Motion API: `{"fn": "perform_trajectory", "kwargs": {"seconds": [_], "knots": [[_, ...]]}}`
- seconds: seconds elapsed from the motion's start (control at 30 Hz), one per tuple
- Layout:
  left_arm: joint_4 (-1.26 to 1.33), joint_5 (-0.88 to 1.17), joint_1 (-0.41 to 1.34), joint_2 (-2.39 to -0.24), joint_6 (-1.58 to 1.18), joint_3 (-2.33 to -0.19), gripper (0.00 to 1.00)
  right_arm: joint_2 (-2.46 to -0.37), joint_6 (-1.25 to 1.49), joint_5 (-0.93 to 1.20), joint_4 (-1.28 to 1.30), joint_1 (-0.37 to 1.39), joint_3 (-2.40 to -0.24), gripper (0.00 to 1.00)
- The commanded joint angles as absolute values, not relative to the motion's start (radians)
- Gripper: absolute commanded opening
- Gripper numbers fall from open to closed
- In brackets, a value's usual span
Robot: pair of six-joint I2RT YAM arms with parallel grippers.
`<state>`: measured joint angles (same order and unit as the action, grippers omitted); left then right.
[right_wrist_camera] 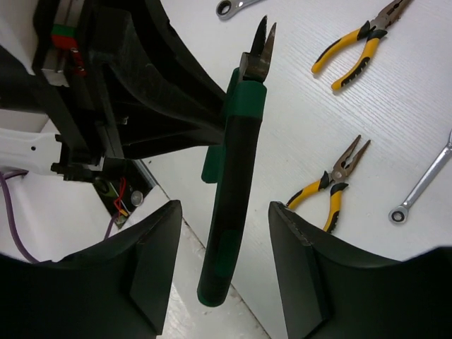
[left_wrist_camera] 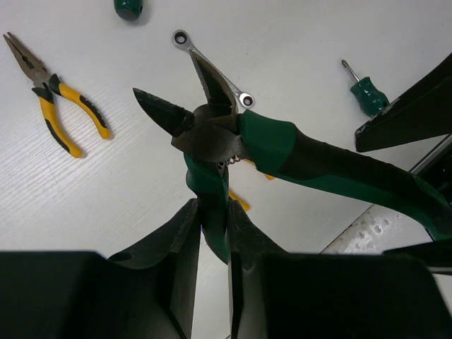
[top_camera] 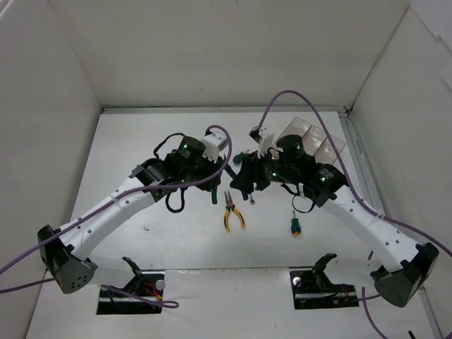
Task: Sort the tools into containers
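The green-handled pliers [left_wrist_camera: 282, 145] hang in the air with their jaws apart. My left gripper [left_wrist_camera: 213, 208] is shut on one green handle. The other handle [right_wrist_camera: 233, 212] runs down between the fingers of my right gripper [right_wrist_camera: 224, 206], which is open and not touching it. Two yellow-handled pliers [right_wrist_camera: 360, 46] [right_wrist_camera: 332, 183] and two silver wrenches [right_wrist_camera: 424, 187] [right_wrist_camera: 233, 7] lie on the table below. A stubby green screwdriver [top_camera: 295, 226] lies near the right arm; the left wrist view shows two [left_wrist_camera: 367, 95] [left_wrist_camera: 128, 7]. The clear containers [top_camera: 311, 138] stand at the back right, partly hidden by the right arm.
Both grippers [top_camera: 224, 164] [top_camera: 244, 176] meet over the table's middle, tips nearly touching. One yellow pliers [top_camera: 233, 210] lies just in front of them. White walls enclose the table. Purple cables loop over both arms.
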<state>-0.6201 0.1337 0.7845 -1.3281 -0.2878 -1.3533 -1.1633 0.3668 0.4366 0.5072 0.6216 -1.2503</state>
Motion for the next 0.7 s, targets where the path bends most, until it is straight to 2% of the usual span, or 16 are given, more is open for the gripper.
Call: {"fn": "perform_trajectory", "kwargs": {"seconds": [0.0, 0.07, 0.17, 0.23, 0.3, 0.4, 0.43, 0.47, 0.53, 0.67], "knots": [[-0.528, 0.114, 0.796, -1.305, -0.278, -1.428, 0.0, -1.167, 0.373, 0.405, 0.44, 0.637, -1.252, 0.47], [-0.528, 0.11, 0.796, -1.308, -0.278, -1.43, 0.0, -1.167, 0.371, 0.397, 0.439, 0.634, -1.243, 0.41], [-0.535, 0.106, 0.796, -1.308, -0.272, -1.431, 0.0, -1.163, 0.371, 0.38, 0.439, 0.634, -1.236, 0.25], [-0.538, 0.1, 0.796, -1.31, -0.27, -1.43, 0.0, -1.155, 0.371, 0.373, 0.44, 0.635, -1.238, 0.1], [-0.538, 0.097, 0.796, -1.312, -0.27, -1.425, 0.0, -1.152, 0.368, 0.361, 0.44, 0.635, -1.239, 0.0], [-0.535, 0.091, 0.796, -1.312, -0.273, -1.42, 0.0, -1.154, 0.367, 0.36, 0.44, 0.637, -1.239, 0.0], [-0.535, 0.084, 0.796, -1.313, -0.273, -1.42, 0.03, -1.158, 0.37, 0.359, 0.44, 0.637, -1.239, 0.0], [-0.535, 0.081, 0.796, -1.313, -0.275, -1.419, 0.12, -1.161, 0.371, 0.353, 0.439, 0.635, -1.241, 0.0], [-0.535, 0.069, 0.796, -1.313, -0.278, -1.42, 0.22, -1.163, 0.382, 0.338, 0.44, 0.635, -1.243, 0.0], [-0.543, 0.041, 0.796, -1.315, -0.287, -1.414, 0.6, -1.164, 0.397, 0.296, 0.44, 0.635, -1.249, 0.0]]}}
